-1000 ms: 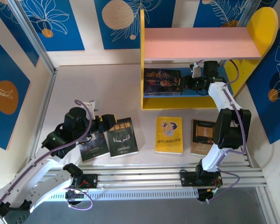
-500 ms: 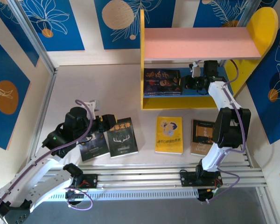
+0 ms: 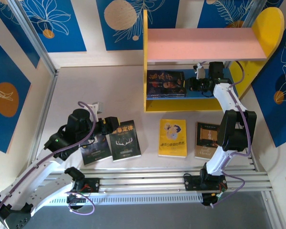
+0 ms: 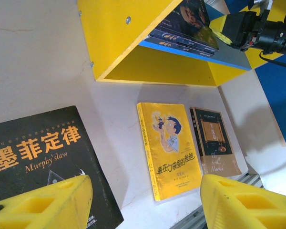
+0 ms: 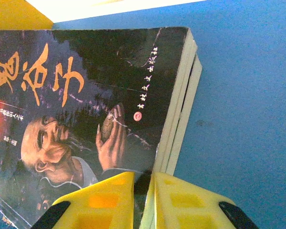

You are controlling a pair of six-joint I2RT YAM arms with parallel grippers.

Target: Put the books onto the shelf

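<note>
Seemingly the clenched right hand [image 5: 144,183] is squaring the shelved books [image 5: 86,86]. The released left hand [image 4: 147,191] is hovering over a black book [image 4: 43,148] for pickup.

On my feed the shelf [image 3: 181,104] has yellow sides, a pink top board [image 3: 205,44] and a blue bottom board [image 3: 200,94]. The dark book [image 3: 166,82] lying there has orange lettering. Lower down on the whitish table [image 3: 109,90]: two black books [image 3: 125,139] [image 3: 96,149], a bright yellow cartoon book [image 3: 172,137], a brown book [image 3: 207,139]. The walls [image 3: 47,19] are blue with white leaves.
</note>
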